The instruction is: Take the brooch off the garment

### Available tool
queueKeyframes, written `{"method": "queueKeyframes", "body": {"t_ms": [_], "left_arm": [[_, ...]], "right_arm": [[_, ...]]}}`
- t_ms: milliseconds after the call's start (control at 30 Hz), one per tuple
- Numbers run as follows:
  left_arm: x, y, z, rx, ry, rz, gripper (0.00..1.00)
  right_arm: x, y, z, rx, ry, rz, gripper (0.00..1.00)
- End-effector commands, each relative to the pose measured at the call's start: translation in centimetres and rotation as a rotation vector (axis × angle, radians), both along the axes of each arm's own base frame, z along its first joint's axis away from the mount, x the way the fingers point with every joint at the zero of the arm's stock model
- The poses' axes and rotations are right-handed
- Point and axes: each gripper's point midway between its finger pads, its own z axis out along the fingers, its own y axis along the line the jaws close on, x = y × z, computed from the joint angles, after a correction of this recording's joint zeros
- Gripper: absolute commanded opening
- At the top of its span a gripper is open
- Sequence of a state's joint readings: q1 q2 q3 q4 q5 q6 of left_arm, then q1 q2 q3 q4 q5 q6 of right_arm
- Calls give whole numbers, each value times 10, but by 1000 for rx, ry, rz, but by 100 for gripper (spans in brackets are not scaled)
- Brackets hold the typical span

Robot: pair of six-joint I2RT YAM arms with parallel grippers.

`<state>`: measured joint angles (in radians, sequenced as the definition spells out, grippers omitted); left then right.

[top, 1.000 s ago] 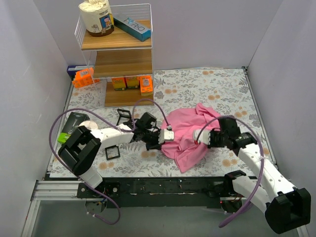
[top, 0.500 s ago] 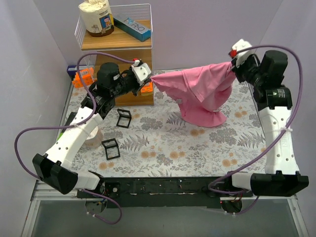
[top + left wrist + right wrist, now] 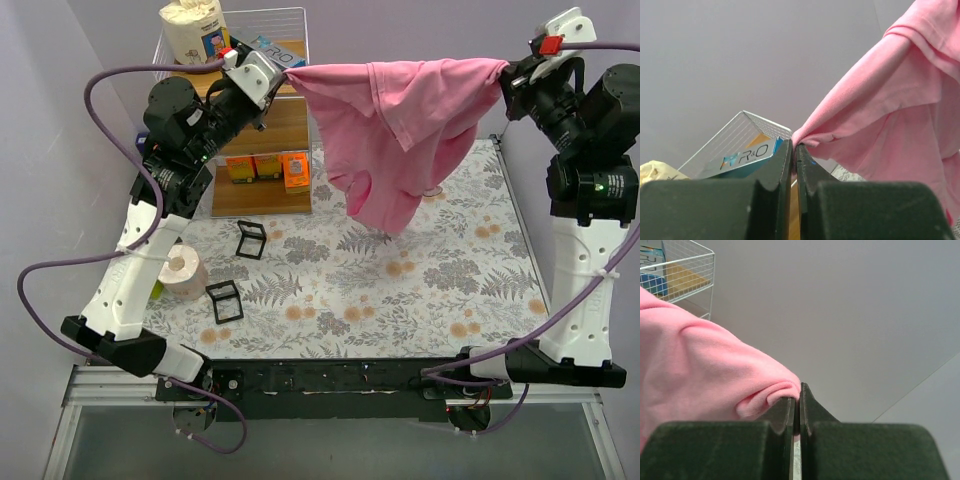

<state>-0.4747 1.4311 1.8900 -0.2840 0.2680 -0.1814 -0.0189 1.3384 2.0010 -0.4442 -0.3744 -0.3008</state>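
The large pink short-sleeved polo shirt of soft fabric (image 3: 400,120) hangs in the air, stretched between both arms high over the floral-patterned table cloth (image 3: 430,300). The left gripper (image 3: 292,78) has its jaws closed tightly on one edge of the shirt, just beside the wooden shelf with a white wire basket (image 3: 262,110). The right gripper (image 3: 503,75) has its jaws pressed together on the opposite edge. The middle of the shirt sags down in folds. The small round brooch cannot be made out among these folds.
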Motion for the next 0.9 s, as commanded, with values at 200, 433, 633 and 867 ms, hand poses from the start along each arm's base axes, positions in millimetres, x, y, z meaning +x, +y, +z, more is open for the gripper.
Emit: {"method": "queueKeyframes", "body": {"t_ms": [200, 433, 633, 867], "left_arm": [[-48, -11, -95, 106, 265, -210, 0], [-115, -8, -280, 180, 742, -320, 0], [-128, -15, -306, 119, 878, -356, 0], [-97, -17, -325, 94, 917, -245, 0]], "right_arm": [[-38, 4, -138, -64, 332, 68, 1], [-104, 24, -319, -100, 793, 263, 48], [-110, 75, -292, -211, 586, 489, 80], [-144, 159, -344, -521, 480, 805, 68]]}}
